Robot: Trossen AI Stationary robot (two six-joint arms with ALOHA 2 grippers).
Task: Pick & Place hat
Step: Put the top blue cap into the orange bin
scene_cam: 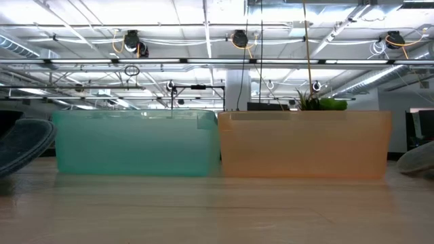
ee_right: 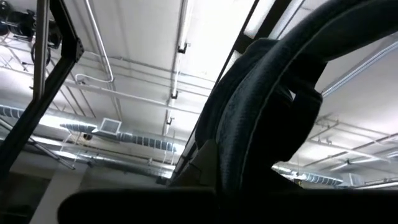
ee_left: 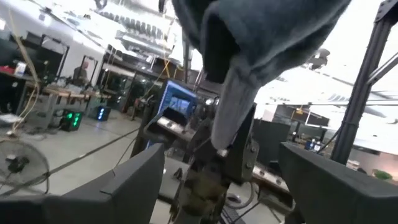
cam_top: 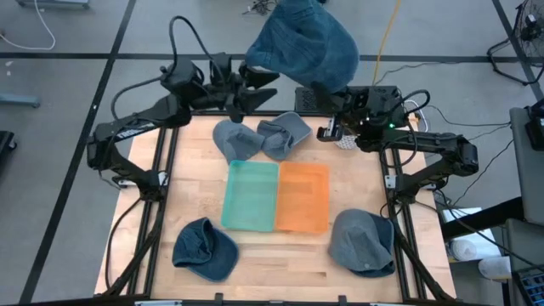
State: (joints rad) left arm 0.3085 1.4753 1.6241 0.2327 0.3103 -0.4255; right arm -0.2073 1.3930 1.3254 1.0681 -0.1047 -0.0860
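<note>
Five hats show in the high view: one blue hat [cam_top: 302, 47] is raised high above the far edge of the counter [cam_top: 204, 161], close to the camera, two grey ones [cam_top: 263, 136] lie bunched just behind the bins, and one sits at each near corner, a blue one [cam_top: 204, 249] on the left and a grey one [cam_top: 363, 242] on the right. The raised hat hangs between the arms; the left gripper [cam_top: 255, 85] sits just beside its lower edge with jaws spread and apparently not touching it, while the right gripper is at the cloth's lower right edge, jaws pressed together, seemingly pinching the hat. In the low view, the teal bin [scene_cam: 132, 144] and orange bin [scene_cam: 305, 144] stand side by side, touching; neither arm shows. From the left wrist view, the hat [ee_left: 261, 43] droops from the far gripper, its brim hanging limp, well apart from this arm's own open jaws. The right wrist view is partly covered by the hat's dark cloth [ee_right: 261, 118] folded right against the camera. I judge the hat light, soft and floppy, not fragile; it will sag wherever unsupported, so the brim or a bunched fold of crown is the best hold.
</note>
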